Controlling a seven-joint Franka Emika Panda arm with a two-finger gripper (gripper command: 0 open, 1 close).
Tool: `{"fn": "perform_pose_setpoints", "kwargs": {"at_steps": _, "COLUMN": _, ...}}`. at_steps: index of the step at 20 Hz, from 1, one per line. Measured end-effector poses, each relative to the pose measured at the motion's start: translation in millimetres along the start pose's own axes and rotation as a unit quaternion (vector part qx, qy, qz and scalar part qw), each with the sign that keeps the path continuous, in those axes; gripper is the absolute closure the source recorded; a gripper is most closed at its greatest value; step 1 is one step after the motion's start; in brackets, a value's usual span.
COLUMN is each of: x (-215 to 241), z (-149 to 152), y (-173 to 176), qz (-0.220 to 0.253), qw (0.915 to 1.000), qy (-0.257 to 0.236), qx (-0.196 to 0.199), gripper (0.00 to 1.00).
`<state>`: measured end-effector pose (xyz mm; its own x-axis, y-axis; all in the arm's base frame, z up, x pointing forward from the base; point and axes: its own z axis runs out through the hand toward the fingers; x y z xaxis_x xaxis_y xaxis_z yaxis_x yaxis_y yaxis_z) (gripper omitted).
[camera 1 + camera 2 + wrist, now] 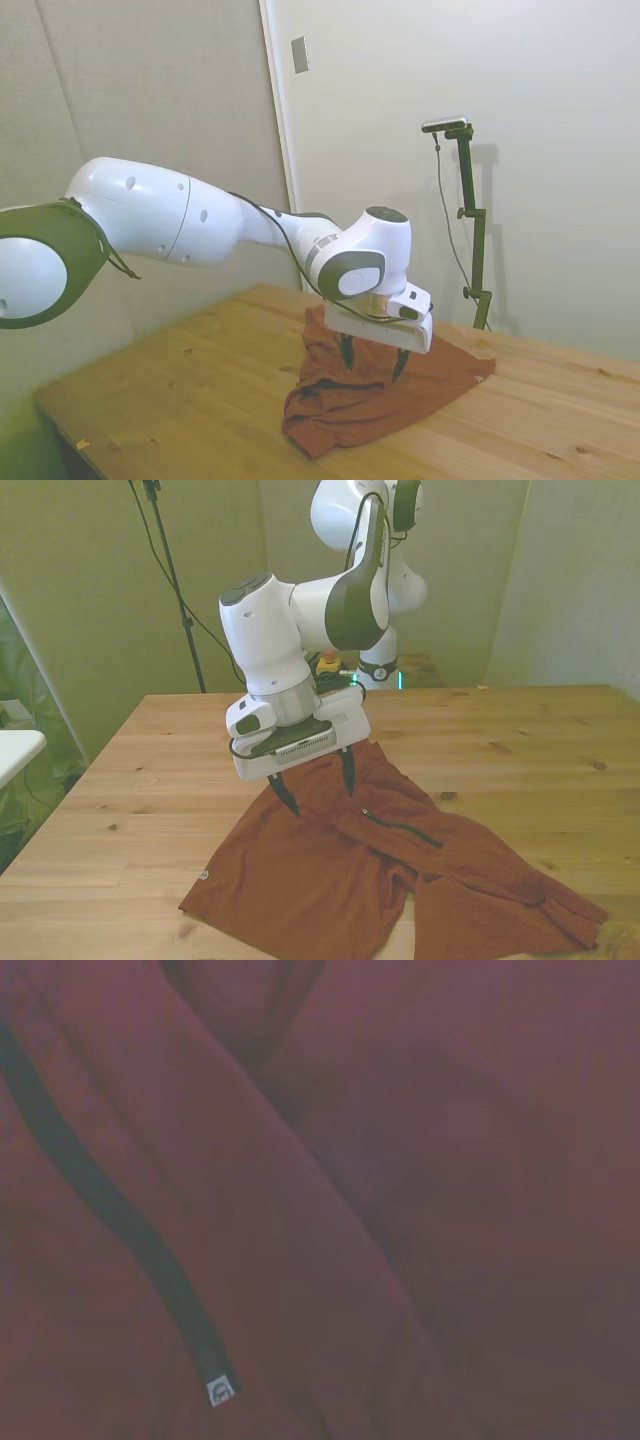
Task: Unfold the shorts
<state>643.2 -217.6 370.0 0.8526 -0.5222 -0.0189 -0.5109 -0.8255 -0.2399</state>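
rust-orange cloth fills most of what i have to work with: the shorts (400,880) lie on the wooden table (520,740), directly beneath the gripper (318,788) and spreading from it toward the camera side in the front view. they look partly opened, but a fold runs under the fingers and the cloth is rumpled there. a dark zipper line (400,827) runs away from the gripper toward the front view's right, starting from a small pull (221,1391) that the wrist view shows close up. a small pale tag (204,877) sits at the edge off to the front view's left.

the gripper is spread wide, nothing between its fingers, tips low over the cloth, though i can't tell if they touch it.

i judge i'm at the approach for a pinch, not yet holding. next i'd need to lower onto the raised fold, close on a single layer, then lift and draw it outward. taking two layers would only drag the whole garment.
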Motion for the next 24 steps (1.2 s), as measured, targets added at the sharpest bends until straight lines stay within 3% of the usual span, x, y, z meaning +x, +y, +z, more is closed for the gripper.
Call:
{"fn": "perform_pose_setpoints", "kwargs": {"at_steps": 1, "x": -0.3, "z": 3.4, "y": -2.6, "qz": -0.002, "qw": 1.0, "qy": -0.003, "qx": 0.001, "gripper": 0.0}}
{"fn": "perform_pose_setpoints", "kwargs": {"at_steps": 2, "x": -0.8, "z": 6.5, "y": -4.9, "qz": -0.004, "qw": 1.0, "qy": -0.005, "qx": 0.001, "gripper": 1.0}}
{"fn": "perform_pose_setpoints", "kwargs": {"at_steps": 24, "x": -2.5, "z": 21.0, "y": -11.0, "qz": -0.011, "qw": 0.9995, "qy": -0.029, "qx": -0.004, "gripper": 1.0}}
